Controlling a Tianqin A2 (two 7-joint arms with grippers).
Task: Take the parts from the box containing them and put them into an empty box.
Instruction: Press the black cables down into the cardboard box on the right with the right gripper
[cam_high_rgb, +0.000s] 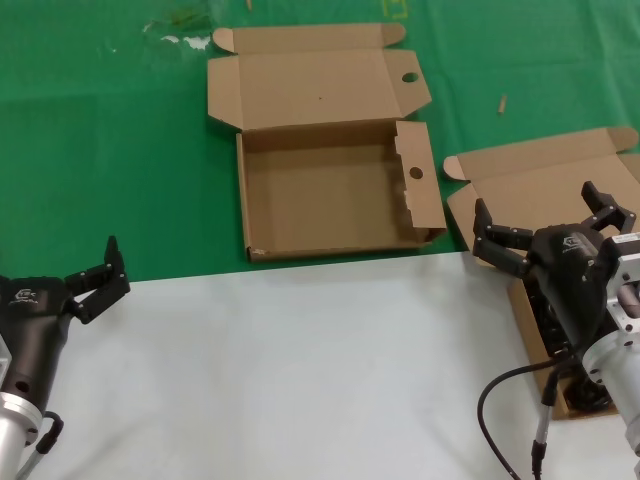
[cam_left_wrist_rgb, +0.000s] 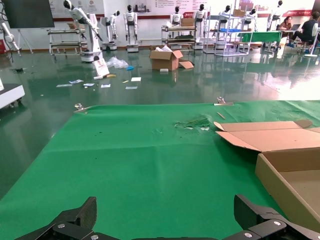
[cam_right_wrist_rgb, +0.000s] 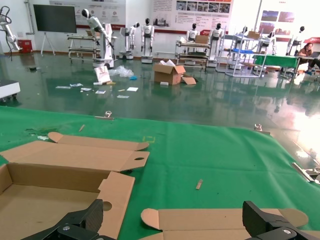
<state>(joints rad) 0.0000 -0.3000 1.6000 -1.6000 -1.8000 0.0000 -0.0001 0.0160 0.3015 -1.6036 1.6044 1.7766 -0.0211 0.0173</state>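
Right gripper (cam_high_rgb: 545, 232): fingers spread wide, nothing held. Poised above the box containing the parts (cam_high_rgb: 560, 180), over its far edge; plain hinged lid lying open on the far side of the fingertips. Black cable bundles (cam_high_rgb: 553, 325) partly visible inside that box, directly under and behind the wrist, mostly hidden by the arm; count not readable. Separate black cable (cam_high_rgb: 500, 395) hanging off the right arm, close to the robot.

Left gripper (cam_high_rgb: 92, 283): fingers apart, empty. Parked near the robot over the pale table surface (cam_high_rgb: 300, 370), just at the edge of the green mat (cam_high_rgb: 110, 150).

Empty box (cam_high_rgb: 335, 190): well ahead of the left gripper and off to its right; ahead and to the left of the right gripper, just beside the parts box without visible contact. Interior bare. Lid folded back flat on the far side, round hole (cam_high_rgb: 410, 77) in its flap; second round hole (cam_high_rgb: 416, 172) in the upright side flap facing the right gripper.

Small debris on the mat beyond both boxes, too small to identify.
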